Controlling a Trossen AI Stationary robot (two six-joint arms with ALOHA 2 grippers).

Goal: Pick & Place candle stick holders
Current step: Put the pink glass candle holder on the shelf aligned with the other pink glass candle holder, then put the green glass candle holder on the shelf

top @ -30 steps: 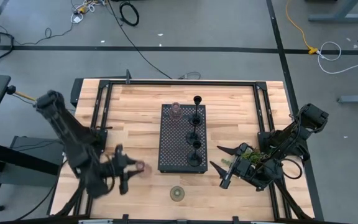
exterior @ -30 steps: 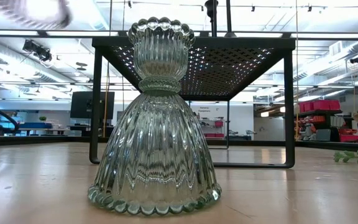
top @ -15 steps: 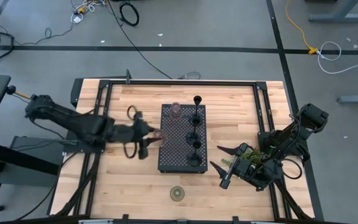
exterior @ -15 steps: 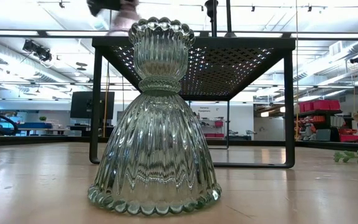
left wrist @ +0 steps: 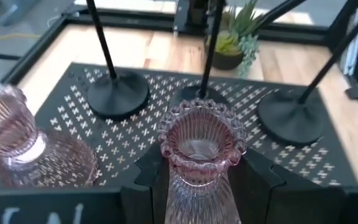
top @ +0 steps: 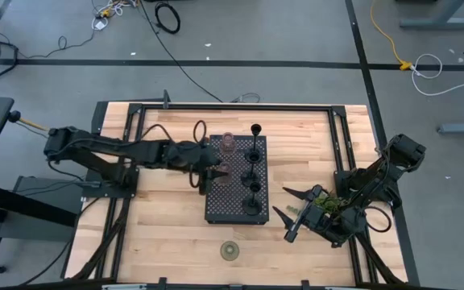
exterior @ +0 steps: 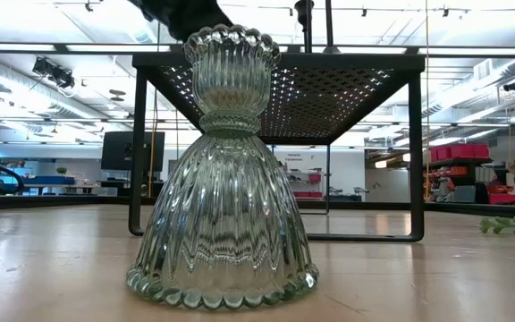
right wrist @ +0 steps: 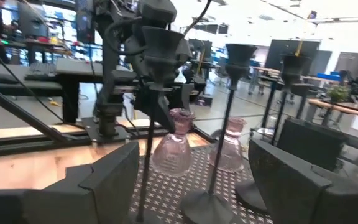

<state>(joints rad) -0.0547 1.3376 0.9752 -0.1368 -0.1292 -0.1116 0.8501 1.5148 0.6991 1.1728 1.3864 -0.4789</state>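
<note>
My left gripper reaches in from the table's left and is shut on a pinkish ribbed glass holder over the left part of the black perforated tray. A second pinkish glass holder stands on its base at the tray's far left corner. Several black stemmed holders stand in a row on their round bases along the tray's right side. A green glass holder stands on the table near the front edge and fills the low view. My right gripper is open and empty to the right of the tray. My left gripper pinches the pinkish holder between its two fingers, just below the beaded cup. The fingers come slanting down from the table's left. The holder stands upright above the tray's left part; I cannot tell whether its base touches the tray.
A small potted green plant sits by my right gripper. The tray stands raised on thin legs. Black frame rails run along the table's far and side edges. Bare wood lies left of the tray.
My left gripper has swung from the table's near left corner toward the far and right edges, carrying the pinkish holder from beside the tray to over the tray's left part. It has stayed shut on it. My right arm has kept still.
</note>
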